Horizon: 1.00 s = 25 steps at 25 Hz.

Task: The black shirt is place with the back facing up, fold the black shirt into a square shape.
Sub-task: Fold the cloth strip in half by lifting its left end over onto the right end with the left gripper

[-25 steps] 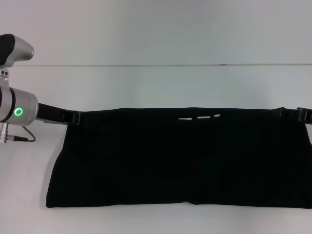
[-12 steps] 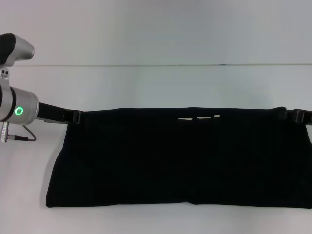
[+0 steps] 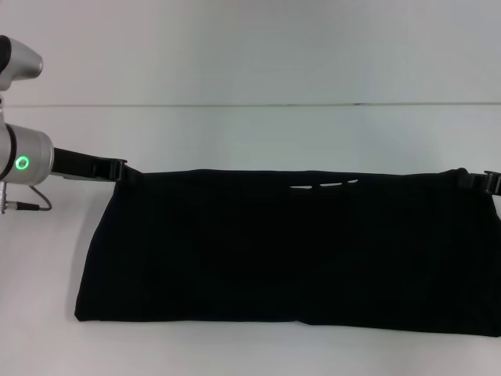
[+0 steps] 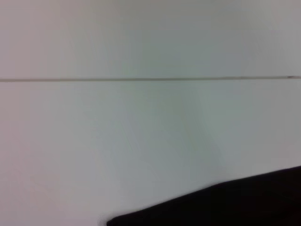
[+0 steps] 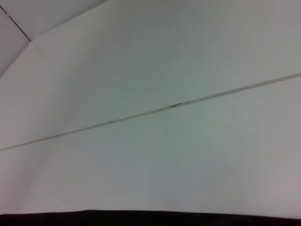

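Left gripper (image 3: 117, 167) and right gripper (image 3: 479, 179) each pinch a far corner of the black shirt (image 3: 290, 251), which lies on the white desk (image 3: 250, 133) as a wide band. One fold looks done; folding its ends inward to a square remains.

One black shirt (image 3: 282, 251) lies spread across one white table (image 3: 258, 137), a wide dark band of fabric reaching nearly from the left edge of the scene to the right. Two grippers are in sight, one at each far corner of the cloth: the left gripper (image 3: 119, 167) on the left and the right gripper (image 3: 484, 179) on the right. One green indicator light (image 3: 23, 164) glows on the silver left wrist. One thin dark seam line (image 3: 258, 105) crosses the table's far side.
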{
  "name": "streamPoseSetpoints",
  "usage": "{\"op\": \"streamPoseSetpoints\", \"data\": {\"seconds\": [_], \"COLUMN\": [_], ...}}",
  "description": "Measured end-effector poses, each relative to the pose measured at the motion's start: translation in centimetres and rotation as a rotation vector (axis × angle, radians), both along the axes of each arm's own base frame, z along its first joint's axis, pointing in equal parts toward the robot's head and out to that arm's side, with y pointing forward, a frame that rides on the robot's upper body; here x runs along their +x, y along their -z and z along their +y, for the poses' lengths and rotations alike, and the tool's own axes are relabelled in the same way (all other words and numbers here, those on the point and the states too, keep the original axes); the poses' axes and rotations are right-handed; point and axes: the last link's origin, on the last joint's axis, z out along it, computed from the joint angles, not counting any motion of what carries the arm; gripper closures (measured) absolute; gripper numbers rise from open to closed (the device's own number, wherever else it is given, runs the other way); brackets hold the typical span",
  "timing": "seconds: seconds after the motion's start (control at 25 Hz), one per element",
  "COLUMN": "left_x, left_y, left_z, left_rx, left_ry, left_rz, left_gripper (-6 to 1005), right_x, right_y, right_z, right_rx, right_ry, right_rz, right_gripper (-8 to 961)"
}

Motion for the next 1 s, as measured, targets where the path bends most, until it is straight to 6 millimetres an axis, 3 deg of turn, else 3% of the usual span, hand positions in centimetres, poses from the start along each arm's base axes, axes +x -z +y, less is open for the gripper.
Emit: {"op": "streamPoseSetpoints", "data": {"seconds": [1.0], "left_x": [0.7], "left_y": [-1.8], "left_z": [0.5], "left_rx": [0.046], "left_ry": [0.023], "left_rz": [-0.009], "left_gripper": [999], "right_x": [-1.0], "right_y": [-1.5], "right_z": [0.1], "right_rx": [0.011], "right_ry": [-0.058], "right_rz": [0.025], "right_gripper": [912]}}
